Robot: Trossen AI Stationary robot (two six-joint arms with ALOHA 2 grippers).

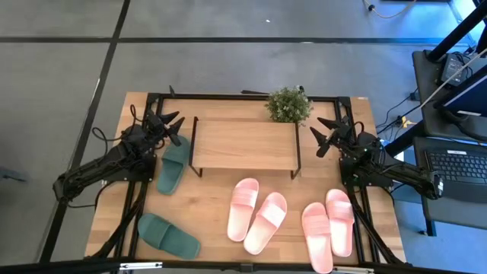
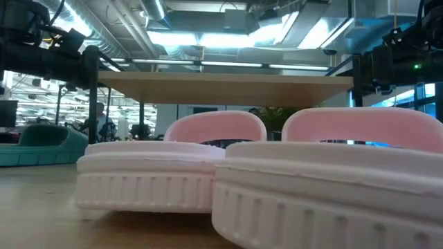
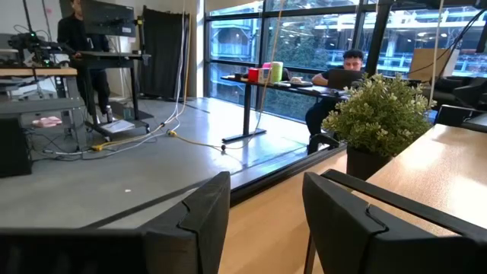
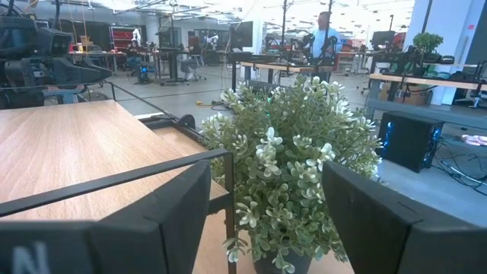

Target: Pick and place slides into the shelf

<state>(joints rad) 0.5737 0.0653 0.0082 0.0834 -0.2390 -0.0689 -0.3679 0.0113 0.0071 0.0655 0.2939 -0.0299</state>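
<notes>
The shelf [image 1: 243, 144] stands mid-table, its light wood top board on thin black legs; in the low view the board [image 2: 225, 86] spans above the slides. One dark green slide [image 1: 173, 164] lies flat by the shelf's left end, another [image 1: 169, 234] near the table's near-left corner. Two pink slides [image 1: 243, 209] [image 1: 266, 222] lie in front of the shelf, two more [image 1: 316, 236] [image 1: 340, 221] to their right. My left gripper [image 1: 178, 128] [image 3: 266, 221] hovers open at the shelf's left end, above the green slide's far end. My right gripper [image 1: 318, 134] [image 4: 266, 221] hovers open off the shelf's right end.
A small potted plant [image 1: 289, 104] [image 4: 297, 160] stands at the shelf's far right corner, just ahead of my right gripper. The black table frame [image 1: 228, 97] runs along the far edge. People and desks show in the room beyond.
</notes>
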